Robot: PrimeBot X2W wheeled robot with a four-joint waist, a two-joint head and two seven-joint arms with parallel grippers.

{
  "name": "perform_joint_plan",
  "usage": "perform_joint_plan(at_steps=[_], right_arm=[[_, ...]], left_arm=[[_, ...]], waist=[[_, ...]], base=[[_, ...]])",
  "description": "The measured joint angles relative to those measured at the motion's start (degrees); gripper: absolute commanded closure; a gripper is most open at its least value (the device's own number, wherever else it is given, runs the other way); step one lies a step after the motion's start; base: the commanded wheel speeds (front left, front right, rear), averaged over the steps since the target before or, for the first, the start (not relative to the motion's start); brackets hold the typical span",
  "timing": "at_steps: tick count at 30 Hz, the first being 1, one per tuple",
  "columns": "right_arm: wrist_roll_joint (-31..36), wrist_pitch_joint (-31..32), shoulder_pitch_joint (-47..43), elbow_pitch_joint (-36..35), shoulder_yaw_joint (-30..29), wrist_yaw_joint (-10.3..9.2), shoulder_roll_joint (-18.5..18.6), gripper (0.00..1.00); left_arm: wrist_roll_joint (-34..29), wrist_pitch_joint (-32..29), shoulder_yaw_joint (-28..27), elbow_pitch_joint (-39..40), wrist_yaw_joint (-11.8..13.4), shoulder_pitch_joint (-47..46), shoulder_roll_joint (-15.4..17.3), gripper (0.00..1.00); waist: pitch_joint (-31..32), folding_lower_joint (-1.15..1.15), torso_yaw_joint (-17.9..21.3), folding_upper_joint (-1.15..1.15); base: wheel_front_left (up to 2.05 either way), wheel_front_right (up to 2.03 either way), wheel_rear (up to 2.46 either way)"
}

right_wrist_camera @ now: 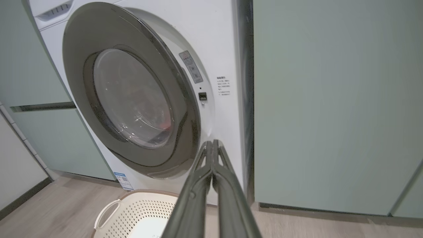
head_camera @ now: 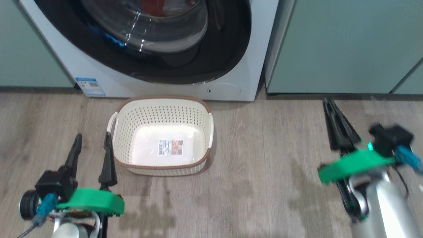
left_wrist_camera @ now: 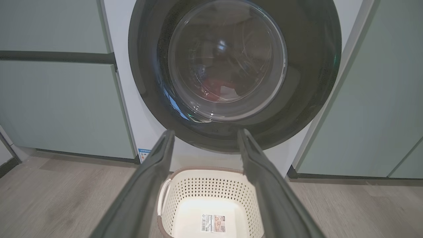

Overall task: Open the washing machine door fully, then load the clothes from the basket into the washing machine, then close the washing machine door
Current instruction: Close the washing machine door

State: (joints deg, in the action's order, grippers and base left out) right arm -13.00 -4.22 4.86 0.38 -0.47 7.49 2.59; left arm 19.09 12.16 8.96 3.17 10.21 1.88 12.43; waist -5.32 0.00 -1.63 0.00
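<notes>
My left gripper (head_camera: 93,135): fingers spread, just beside basket (head_camera: 158,99) | clothes (left_wrist_camera: 214,84): dim red patch behind door (head_camera: 228,49) glass, mostly hidden | washing machine (head_camera: 257,66): top cut off | my right gripper (head_camera: 327,100): fingers pressed together, wrist blurred

The washing machine door (left_wrist_camera: 228,62) has a glossy black rim around clear, reflective glass (streaks of light on it). The basket (head_camera: 158,112) is matt perforated plastic; the floor (head_camera: 264,165) looks like grained wood.
</notes>
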Motion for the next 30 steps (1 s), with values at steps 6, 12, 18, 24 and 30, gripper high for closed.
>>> perform_joint_plan(at_steps=[6,12,18,24,30], right_arm=[[-1.2,0.2,14.1,6.8,6.4,0.00,0.2,1.00],[-4.2,-1.4,28.6,15.5,11.2,0.00,0.7,1.00],[-6.6,-3.1,40.2,25.3,13.6,0.00,1.0,1.00],[-7.8,-4.9,48.8,35.2,14.2,0.00,1.2,1.00],[-8.2,-6.3,55.5,44.1,14.6,0.00,1.3,1.00]], left_arm=[[0.5,0.6,0.0,-0.3,-0.6,-3.4,-0.1,0.00],[0.6,1.3,0.4,-1.4,-1.6,-7.2,-0.8,0.00],[0.6,1.9,0.5,-2.6,-2.5,-9.5,-1.6,0.00],[0.6,2.1,0.5,-3.1,-3.5,-10.9,-2.5,0.00],[0.5,2.3,0.5,-3.4,-4.2,-12.6,-3.4,0.00]], waist=[[-3.0,0.01,-1.6,0.00],[-5.7,0.01,-4.5,0.00],[-7.9,0.01,-7.1,0.00],[-9.6,0.01,-8.9,0.00],[-11.0,0.01,-9.7,0.00]], base=[[0.00,0.00,0.00],[0.00,0.00,0.00],[0.00,0.00,0.00],[0.00,0.00,0.00],[0.00,0.00,0.00]])
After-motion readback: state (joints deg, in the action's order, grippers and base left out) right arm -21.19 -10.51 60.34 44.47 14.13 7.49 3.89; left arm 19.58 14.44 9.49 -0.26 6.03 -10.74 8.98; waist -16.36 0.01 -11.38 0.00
